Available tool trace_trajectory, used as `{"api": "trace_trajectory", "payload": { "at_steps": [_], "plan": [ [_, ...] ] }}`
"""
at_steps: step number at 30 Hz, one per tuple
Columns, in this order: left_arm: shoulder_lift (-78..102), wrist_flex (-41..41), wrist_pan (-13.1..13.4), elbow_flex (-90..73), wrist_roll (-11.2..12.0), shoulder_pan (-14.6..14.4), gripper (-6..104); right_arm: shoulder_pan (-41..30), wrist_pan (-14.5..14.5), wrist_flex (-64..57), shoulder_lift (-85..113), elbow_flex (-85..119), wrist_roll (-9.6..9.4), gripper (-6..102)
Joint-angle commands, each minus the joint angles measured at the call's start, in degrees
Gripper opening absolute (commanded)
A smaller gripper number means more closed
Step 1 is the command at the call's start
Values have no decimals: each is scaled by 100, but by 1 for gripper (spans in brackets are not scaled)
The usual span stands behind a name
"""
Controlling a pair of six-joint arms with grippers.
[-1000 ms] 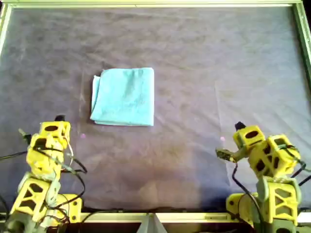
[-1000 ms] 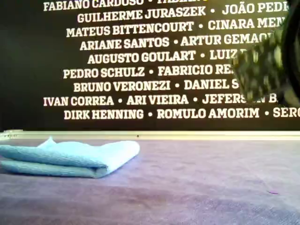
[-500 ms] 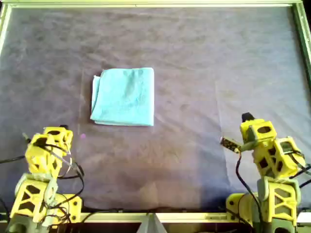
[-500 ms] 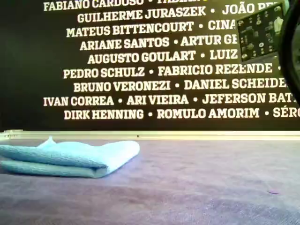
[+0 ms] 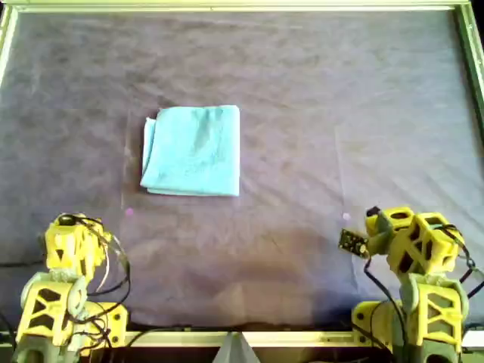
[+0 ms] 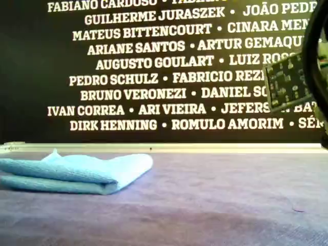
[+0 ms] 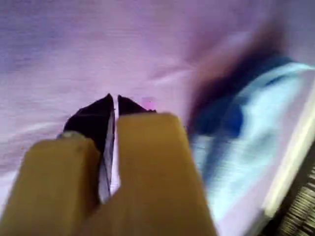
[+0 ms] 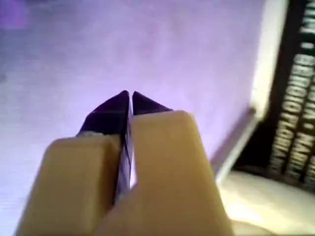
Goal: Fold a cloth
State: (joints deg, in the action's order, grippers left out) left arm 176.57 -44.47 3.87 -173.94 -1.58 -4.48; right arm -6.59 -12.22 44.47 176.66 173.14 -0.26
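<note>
Cloth: sky-blue towel (image 5: 193, 150) sits already folded into a neat rectangle on the purple-grey mat (image 5: 318, 113), left of centre in the overhead view, lying flat with the rounded fold showing at its right end in the exterior view (image 6: 77, 173)
Layers: looks like a couple of layers stacked, one corner poking out a bit on the overhead view's left edge
Left claw: (image 7: 116, 104) closed, tips pinched together with nothing between them, parked at the overhead view's bottom left (image 5: 72, 238), well apart from the cloth
Right claw: (image 8: 130, 101) also closed and empty, at the overhead view's bottom right (image 5: 378, 223), well apart from the cloth too
Step in hand: my read is the fold is pretty much done and both arms are parked near their bases
Doing it well: if another fold is wanted, I'd open both claws first, come in low at the two near corners, pinch all layers together and lift evenly so the stack doesn't slide apart
Hard to see: left wrist view is blurry, the pale blue smear there is probably the cloth but can't swear to it; exterior view only catches a circuit board (image 6: 287, 82) and a dark cable at its right edge, arm cut off
</note>
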Motion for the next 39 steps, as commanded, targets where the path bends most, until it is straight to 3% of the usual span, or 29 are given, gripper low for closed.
{"api": "trace_trajectory", "payload": {
  "at_steps": [1,3,7,39],
  "plan": [
    [62,-229,-9,79,18,53,0,62,-9,404,237,88,26,2],
    [44,-229,79,79,-9,70,0,62,-18,492,229,88,35,2],
    [44,-229,-9,79,44,79,0,53,-26,501,229,79,105,2],
    [44,-229,-9,79,44,88,0,53,-26,501,220,79,114,2]
  ]
}}
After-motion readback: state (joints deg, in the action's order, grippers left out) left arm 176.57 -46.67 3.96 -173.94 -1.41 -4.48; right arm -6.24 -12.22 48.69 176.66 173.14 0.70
